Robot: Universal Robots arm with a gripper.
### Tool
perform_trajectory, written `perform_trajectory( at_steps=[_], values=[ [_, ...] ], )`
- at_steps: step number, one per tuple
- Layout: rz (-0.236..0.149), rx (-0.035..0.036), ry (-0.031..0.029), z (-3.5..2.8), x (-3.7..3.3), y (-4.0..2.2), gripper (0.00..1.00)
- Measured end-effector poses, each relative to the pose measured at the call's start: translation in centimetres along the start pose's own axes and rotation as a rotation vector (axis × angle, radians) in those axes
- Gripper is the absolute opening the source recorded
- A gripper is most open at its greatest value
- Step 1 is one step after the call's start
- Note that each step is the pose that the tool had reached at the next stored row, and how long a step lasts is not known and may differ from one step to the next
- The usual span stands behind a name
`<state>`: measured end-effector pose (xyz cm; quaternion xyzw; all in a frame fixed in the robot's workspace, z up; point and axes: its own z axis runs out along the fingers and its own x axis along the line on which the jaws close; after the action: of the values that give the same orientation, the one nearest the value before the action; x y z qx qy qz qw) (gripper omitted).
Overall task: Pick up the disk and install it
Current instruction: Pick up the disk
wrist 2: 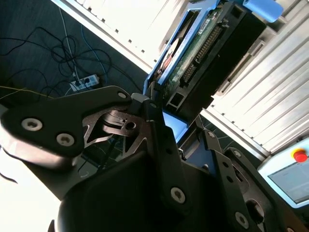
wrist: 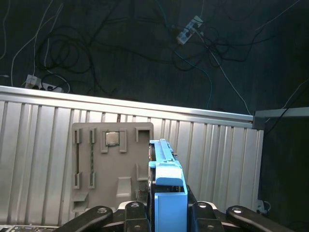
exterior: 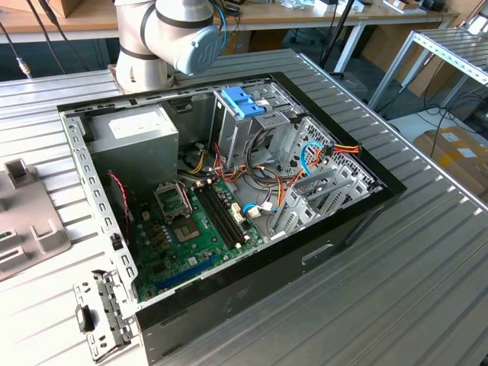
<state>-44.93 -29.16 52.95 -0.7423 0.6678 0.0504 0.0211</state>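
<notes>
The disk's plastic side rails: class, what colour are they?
Bright blue, clearest in the first wrist view on the disk held in the gripper.

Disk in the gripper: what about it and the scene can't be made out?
- Label of the disk: too steeply angled in the second wrist view, edge-on in the first wrist view.
- Gripped end of the disk: covered by the gripper in both wrist views.
- Arm: cut off by the exterior view's top edge.
- Grey tray: partly behind the gripper, first wrist view.
</notes>
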Motion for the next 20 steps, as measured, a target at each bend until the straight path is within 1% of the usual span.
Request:
perform_trajectory(
  at_steps=[20],
  values=[
    [0.000, -0.0001, 0.0026, -0.04, 0.42, -0.29, 0.37]
  ],
)
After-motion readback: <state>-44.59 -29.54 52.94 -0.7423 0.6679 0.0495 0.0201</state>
